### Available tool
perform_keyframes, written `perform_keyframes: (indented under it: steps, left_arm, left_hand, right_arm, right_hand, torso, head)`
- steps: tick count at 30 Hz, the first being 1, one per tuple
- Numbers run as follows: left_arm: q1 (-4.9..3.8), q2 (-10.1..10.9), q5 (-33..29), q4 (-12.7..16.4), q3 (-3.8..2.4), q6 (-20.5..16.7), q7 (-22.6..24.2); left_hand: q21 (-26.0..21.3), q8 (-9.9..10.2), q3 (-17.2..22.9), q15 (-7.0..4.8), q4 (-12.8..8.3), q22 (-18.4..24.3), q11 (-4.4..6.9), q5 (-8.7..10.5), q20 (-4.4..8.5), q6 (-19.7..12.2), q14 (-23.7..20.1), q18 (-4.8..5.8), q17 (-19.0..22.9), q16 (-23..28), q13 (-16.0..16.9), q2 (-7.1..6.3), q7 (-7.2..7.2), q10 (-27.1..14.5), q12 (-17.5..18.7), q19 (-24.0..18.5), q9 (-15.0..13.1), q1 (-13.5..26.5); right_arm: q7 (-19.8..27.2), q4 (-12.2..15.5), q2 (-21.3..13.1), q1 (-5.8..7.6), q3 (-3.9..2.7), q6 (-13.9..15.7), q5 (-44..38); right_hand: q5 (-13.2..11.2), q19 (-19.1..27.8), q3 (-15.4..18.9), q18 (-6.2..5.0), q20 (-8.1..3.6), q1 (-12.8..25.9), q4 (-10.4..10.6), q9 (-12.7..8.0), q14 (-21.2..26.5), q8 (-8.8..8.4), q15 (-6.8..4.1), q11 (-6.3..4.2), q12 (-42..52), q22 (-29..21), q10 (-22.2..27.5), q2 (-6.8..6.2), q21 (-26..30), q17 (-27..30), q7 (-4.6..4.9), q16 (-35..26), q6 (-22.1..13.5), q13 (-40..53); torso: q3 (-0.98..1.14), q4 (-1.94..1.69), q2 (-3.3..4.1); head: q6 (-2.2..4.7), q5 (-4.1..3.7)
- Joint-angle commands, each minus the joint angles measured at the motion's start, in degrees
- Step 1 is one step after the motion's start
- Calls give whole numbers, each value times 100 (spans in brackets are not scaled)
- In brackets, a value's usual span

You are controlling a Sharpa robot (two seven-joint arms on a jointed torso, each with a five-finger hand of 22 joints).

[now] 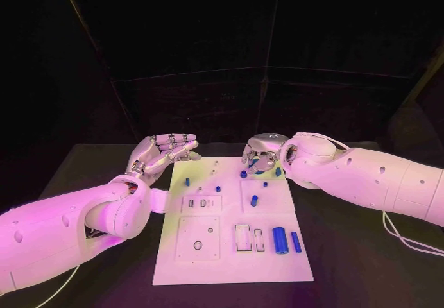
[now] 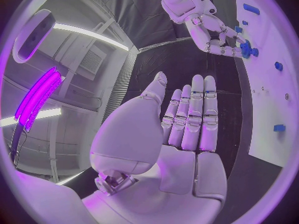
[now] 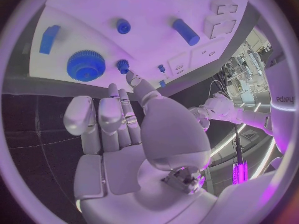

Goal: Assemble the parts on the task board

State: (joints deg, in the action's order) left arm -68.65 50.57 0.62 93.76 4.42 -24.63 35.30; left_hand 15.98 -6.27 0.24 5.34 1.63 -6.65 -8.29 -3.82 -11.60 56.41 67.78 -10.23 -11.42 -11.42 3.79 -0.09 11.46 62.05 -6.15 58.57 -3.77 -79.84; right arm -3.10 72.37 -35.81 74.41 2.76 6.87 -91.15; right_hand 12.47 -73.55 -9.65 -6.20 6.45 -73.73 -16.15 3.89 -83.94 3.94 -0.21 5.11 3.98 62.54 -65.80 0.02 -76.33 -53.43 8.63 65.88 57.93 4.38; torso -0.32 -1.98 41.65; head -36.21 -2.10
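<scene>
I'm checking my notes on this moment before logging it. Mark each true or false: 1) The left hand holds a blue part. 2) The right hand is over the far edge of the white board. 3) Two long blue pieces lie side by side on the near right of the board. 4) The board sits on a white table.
1) False: the left hand is flat, fingers straight, holding nothing.
2) True: the right hand is at the far edge of the board.
3) True: the two long blue pieces lie there.
4) False: the table is black.
</scene>
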Motion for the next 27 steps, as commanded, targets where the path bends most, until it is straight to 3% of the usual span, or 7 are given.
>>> perform_keyframes:
  steps: [1, 7, 9, 14, 27]
  left_arm:
    - [-11, -10, 48, 10, -6, 96, 28]
    - [-17, -12, 48, 14, -6, 99, 27]
    - [-24, -1, 48, 28, -6, 96, 28]
    - [-36, -7, 48, 30, -6, 103, 28]
    - [-85, 25, 48, 84, -7, 107, 21]
  left_hand:
    - [-35, 36, 5, 13, -31, 5, -22, 23, -13, 32, -23, -20, -5, 31, -5, 25, 14, 13, 28, 7, 7, -23]
    - [-40, 42, 1, 15, -39, 8, -24, 23, -15, 31, -26, -20, -9, 40, -5, 24, 16, 11, 36, 5, 7, -20]
    - [-40, 42, 1, 15, -39, 8, -24, 23, -15, 31, -26, -20, -9, 40, -5, 24, 16, 11, 36, 5, 7, -20]
    - [-40, 42, 1, 15, -39, 8, -24, 23, -15, 31, -26, -20, -9, 40, -5, 24, 16, 11, 36, 5, 7, -20]
    - [-45, 49, -3, 17, -48, 12, -27, 23, -17, 30, -27, -20, -14, 49, -6, 24, 19, 9, 45, 4, 7, -18]
  right_arm:
    - [-30, -29, 37, 17, -5, -182, -197]
    - [-5, -72, 100, 16, -5, -256, -211]
    - [0, -81, 121, 16, -5, -269, -213]
    - [21, -148, 187, 15, -3, -326, -215]
    - [42, -285, 301, 13, 1, -515, -215]
  right_hand:
    - [-35, -61, -42, 83, -2, 69, -1, 5, -195, -25, 47, 11, 10, 82, 27, -17, -62, -80, 14, 85, -46, 7]
    - [-37, -120, -68, 105, 1, 74, 2, 4, -196, -26, 49, 11, 9, 209, 27, -14, -141, -172, 13, 182, -57, 8]
    - [-36, -134, -77, 110, 2, 75, 3, 5, -196, -24, 50, 12, 8, 240, 28, -10, -159, -193, 13, 205, -54, 7]
    - [-34, -167, -132, 123, 5, 69, 6, 7, -192, -20, 50, 11, 10, 321, 17, 27, -216, -251, 11, 280, -43, 8]
    - [-34, -161, -255, 128, 14, 79, 20, 10, -167, -15, 59, 20, 9, 371, -5, 101, -263, -285, 26, 359, -6, 2]
  torso:
    - [-8, -13, 14]
    - [-1, -4, 13]
    - [-4, 3, 30]
    - [-1, -2, 34]
    - [1, -5, 102]
  head:
    - [-49, -2]
    - [-78, 14]
    - [-46, 22]
    - [-111, 21]
    - [-149, 28]
